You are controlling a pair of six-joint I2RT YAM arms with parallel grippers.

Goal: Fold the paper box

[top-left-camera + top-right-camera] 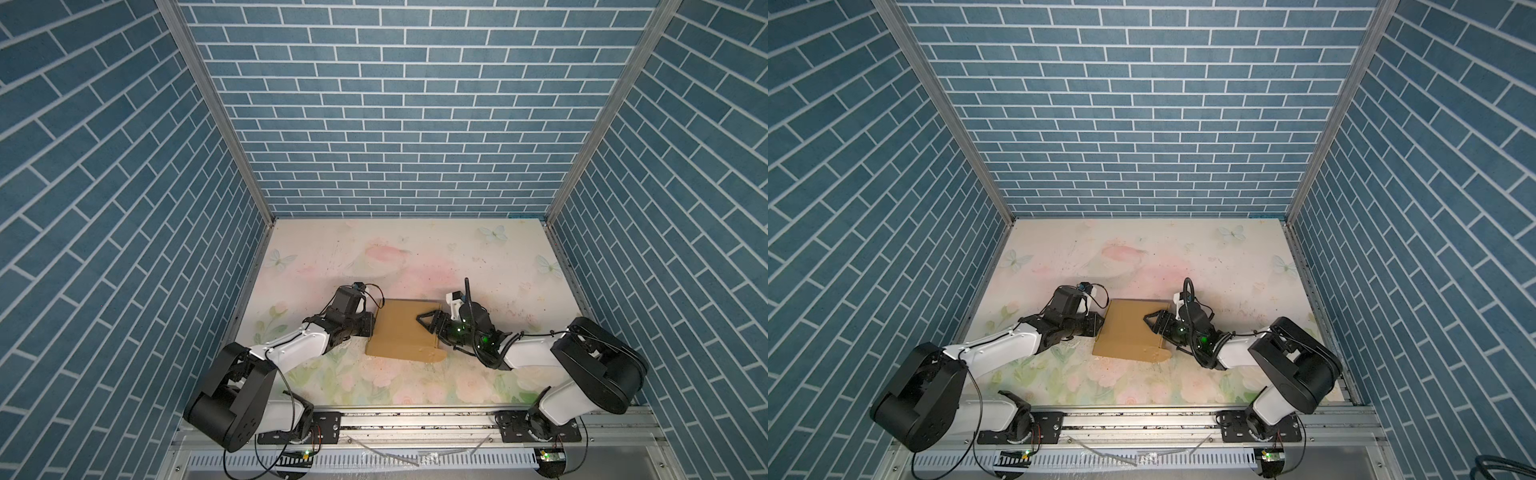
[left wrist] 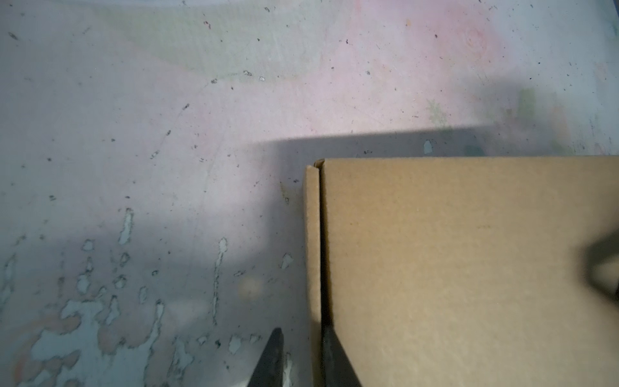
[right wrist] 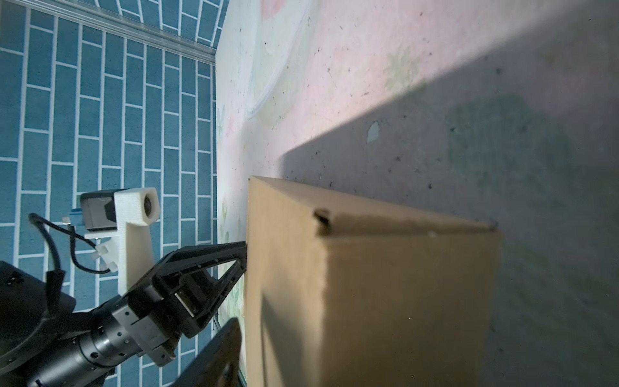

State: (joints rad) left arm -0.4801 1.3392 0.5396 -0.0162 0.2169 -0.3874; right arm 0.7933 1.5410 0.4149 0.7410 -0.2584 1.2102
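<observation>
Blue brick-print walls point(image 1: 374, 124) around floral counter point(image 1: 415, 257), left pincer point(image 2: 301, 331) narrowly astride left edge of central brown corrugated cardboard box point(image 1: 399, 332), right pincer point(image 1: 422, 322) wide above lid, box near-square, tab point(image 1: 436, 356) jutting near-right.

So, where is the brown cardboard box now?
In both top views the brown cardboard box lies near the middle of the floral table, between the left tool at its left edge and the right tool above its right part.

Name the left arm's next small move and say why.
Probably ease the left end effector back off the paper box: its fingers loosely straddle the left wall, one in the gap beside the lid, while the right end effector hangs open over the lid.
</observation>
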